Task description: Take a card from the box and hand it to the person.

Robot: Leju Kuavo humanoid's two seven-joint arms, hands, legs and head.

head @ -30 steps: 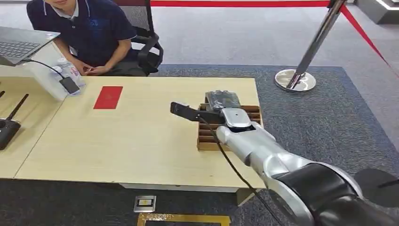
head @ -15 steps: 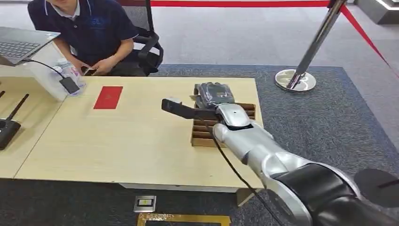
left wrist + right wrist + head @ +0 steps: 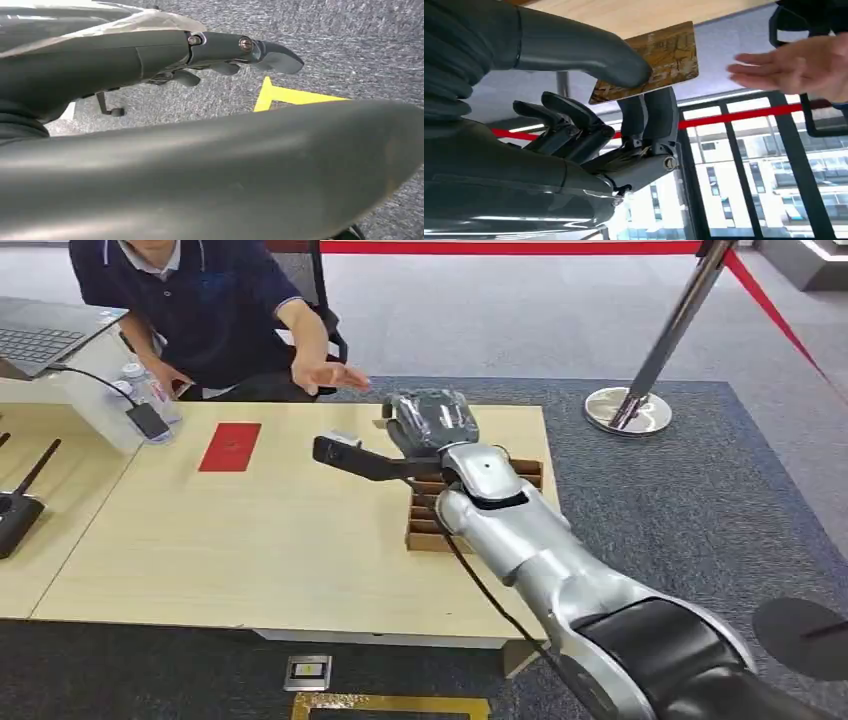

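My right hand (image 3: 432, 422) hovers above the table's far edge, just beyond the brown slotted card box (image 3: 428, 525). In the right wrist view its thumb and fingers (image 3: 644, 112) pinch a brown patterned card (image 3: 664, 52). The person sits behind the table and stretches an open hand (image 3: 330, 374) toward mine; that hand (image 3: 794, 65) is close to the card's free edge but apart from it. My left hand (image 3: 225, 47) hangs above the grey carpet with its fingers straight and nothing in them.
A red envelope (image 3: 230, 447) lies on the wooden table (image 3: 250, 540) at the far left. A laptop (image 3: 40, 335), a bottle (image 3: 150, 390) and a black antenna device (image 3: 15, 505) stand at the left. A stanchion base (image 3: 628, 410) stands on the carpet to the right.
My right hand has lifted off the box and moved left and toward the person with the card. The box slid slightly left. The person has raised an arm and reached out.
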